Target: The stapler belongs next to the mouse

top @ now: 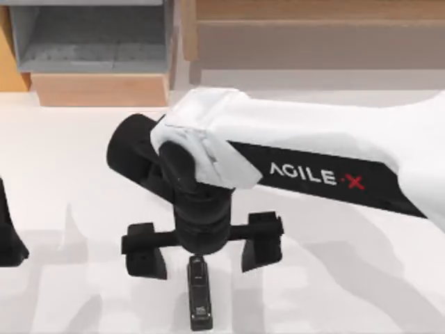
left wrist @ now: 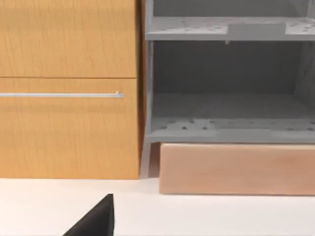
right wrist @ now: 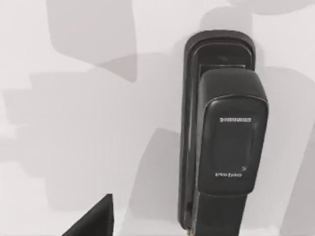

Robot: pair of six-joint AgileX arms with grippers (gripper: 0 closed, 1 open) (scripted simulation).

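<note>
Right gripper (top: 203, 254), black two-finger claw on the white AgileX arm (top: 327, 149) that reaches in from the table's right side, hangs over the white table (top: 62, 181) with its fingers spread wide. One finger (top: 144, 252) sits out to the stapler's left, the other finger (top: 263, 242) out to its right. Nothing is held between them.

Small narrow black stapler (top: 199, 292) with a rounded end and tiny pale marks on top lies flat on the table, directly below the gripper's wrist in the top view, near the table's front edge. Its long axis runs front to back, roughly centred in the gap between the two fingers. Whether either finger touches it: apparently not, clear table shows on both sides, but height above it is hard to judge from above.

Right wrist view shows the stapler (right wrist: 221, 132) close up on the white table (right wrist: 74, 147): black base with rounded end, raised top arm with pale lettering. A black finger tip (right wrist: 96, 219) pokes in at the picture's edge, apart from the stapler.

Left gripper (top: 8, 233) is parked far to the stapler's left, at the table's left edge; can't tell how its fingers stand. Left wrist view shows one black finger tip (left wrist: 96, 219), an orange wooden cabinet front (left wrist: 69, 88) with a thin metal handle (left wrist: 61, 95), a grey open shelf unit (left wrist: 226, 98) and a pale wooden block (left wrist: 236, 169) under it. All of that furniture stands behind the stapler, at the table's back.
</note>
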